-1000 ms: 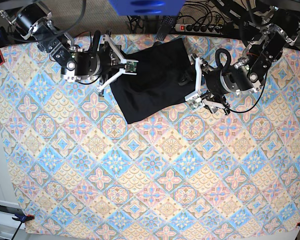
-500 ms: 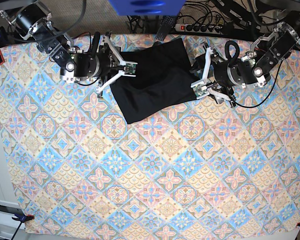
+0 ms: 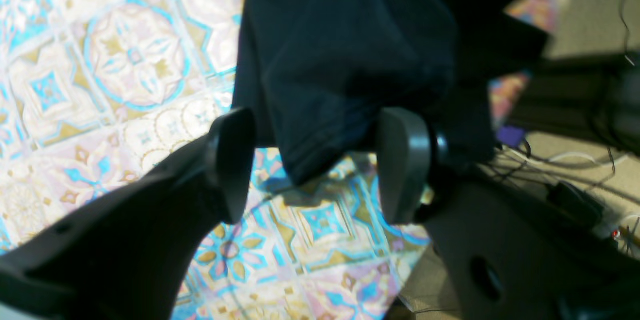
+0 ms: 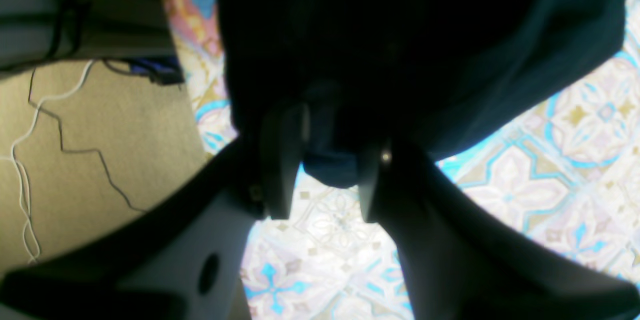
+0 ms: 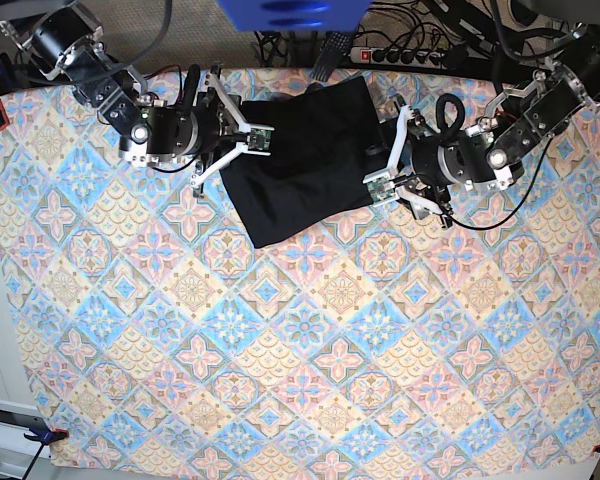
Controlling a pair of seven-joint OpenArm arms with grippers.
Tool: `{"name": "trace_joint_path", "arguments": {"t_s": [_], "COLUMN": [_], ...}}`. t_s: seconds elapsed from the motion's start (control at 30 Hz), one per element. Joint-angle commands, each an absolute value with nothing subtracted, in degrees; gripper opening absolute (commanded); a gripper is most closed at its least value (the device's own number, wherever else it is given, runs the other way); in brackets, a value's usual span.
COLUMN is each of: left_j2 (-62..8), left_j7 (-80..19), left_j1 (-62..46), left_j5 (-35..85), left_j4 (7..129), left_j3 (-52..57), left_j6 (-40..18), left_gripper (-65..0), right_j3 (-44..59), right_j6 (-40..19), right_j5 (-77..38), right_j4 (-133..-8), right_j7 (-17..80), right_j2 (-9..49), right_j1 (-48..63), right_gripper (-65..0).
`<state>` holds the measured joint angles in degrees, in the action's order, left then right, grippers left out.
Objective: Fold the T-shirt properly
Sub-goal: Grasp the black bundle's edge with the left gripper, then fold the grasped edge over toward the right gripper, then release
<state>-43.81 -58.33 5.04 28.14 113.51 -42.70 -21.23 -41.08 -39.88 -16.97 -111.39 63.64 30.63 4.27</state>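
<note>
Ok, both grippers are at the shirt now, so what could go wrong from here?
The left gripper stands open around a raised edge of the black T-shirt; closing there might pinch only a loose fold. The cloth already lies bunched and layered, so pulling could drag several layers together and set creases. The right gripper also has cloth between its fingers, so moving the arms apart may skew the shirt.

The desk (image 5: 300, 380) is covered in a patchwork tile pattern: squares of pale blue, pink, cream and tan, set diagonally, with flowers, stars and round medallions. A black T-shirt (image 5: 280, 196) lies directly on it, bunched and creased, toward the far side in the base view. One part reaches down toward the middle, another up toward the far edge.
</note>
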Motion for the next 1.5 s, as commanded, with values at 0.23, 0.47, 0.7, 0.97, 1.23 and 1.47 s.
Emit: {"name": "trace_joint_path", "arguments": {"t_s": [0.23,0.47,0.7,0.97,1.23,1.47], "left_j2": [-41.89,-41.89,-42.15,-37.67,-24.04,-18.33], "left_j7": [-57.54,-57.54,-57.19,-57.19,-57.45,-60.0], "left_j1": [10.95,11.56,11.56,8.4,2.15,-11.3], "left_j5": [28.18,20.7,13.93,14.46,15.87,34.77], "left_j4": [109.49,105.54,99.21,94.37,92.09,104.92], "left_j3": [-46.9,-47.69,-47.25,-32.4,-7.43,9.45], "left_j6": [-21.14,-21.14,-20.97,-20.62,-20.88,-20.97], "left_gripper": [-27.2,-48.4,-56.9,-57.0,-57.0,-57.0], "right_j3": [-39.16,-39.16,-38.64,-38.73,-37.67,-22.73], "right_j6": [-40.0,-40.0,-40.0,-40.0,-40.0,-40.0], "right_j5": [-17.54,-17.54,-17.54,-17.54,-17.54,-17.8], "right_j4": [-112.22,-112.22,-112.22,-112.31,-112.84,-112.84], "right_j7": [62.9,62.9,62.9,62.9,62.9,57.71], "right_j2": [31.08,31.08,31.08,31.08,31.08,31.08], "right_j1": [3.82,3.82,3.82,4.09,4.26,10.59], "right_gripper": [-45.4,-45.4,-45.4,-45.4,-45.4,-45.4]}}
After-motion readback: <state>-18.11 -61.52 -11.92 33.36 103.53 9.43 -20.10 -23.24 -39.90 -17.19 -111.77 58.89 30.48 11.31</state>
